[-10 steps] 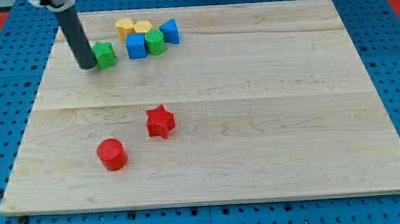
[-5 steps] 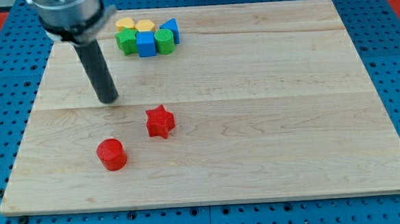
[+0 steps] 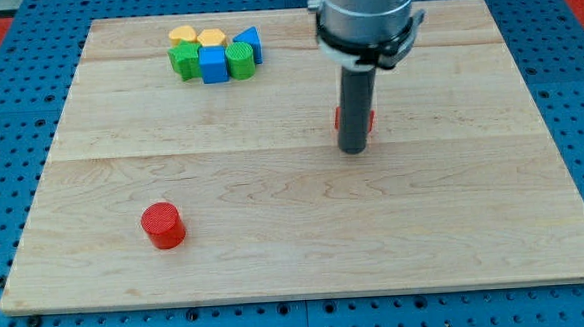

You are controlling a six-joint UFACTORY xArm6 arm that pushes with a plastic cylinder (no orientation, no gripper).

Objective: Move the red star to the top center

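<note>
The red star [image 3: 370, 120] lies right of the board's middle, mostly hidden behind my rod; only small red edges show on either side of it. My tip [image 3: 352, 149] rests on the board just below the star, touching or nearly touching it. The rod rises from there to the arm's grey end at the view's top.
A red cylinder [image 3: 162, 225] stands at the lower left. A cluster sits at the top left: green block [image 3: 182, 60], blue cube [image 3: 212, 64], green cylinder [image 3: 239, 61], blue triangle [image 3: 249, 41], and two yellow blocks [image 3: 182, 35] [image 3: 210, 38]. The wooden board [image 3: 475, 224] lies on a blue pegboard.
The red star has gone from the lower middle-left up and to the right. My tip swept from the left side to just below the star. The green block was pushed into the cluster, which has stayed put since.
</note>
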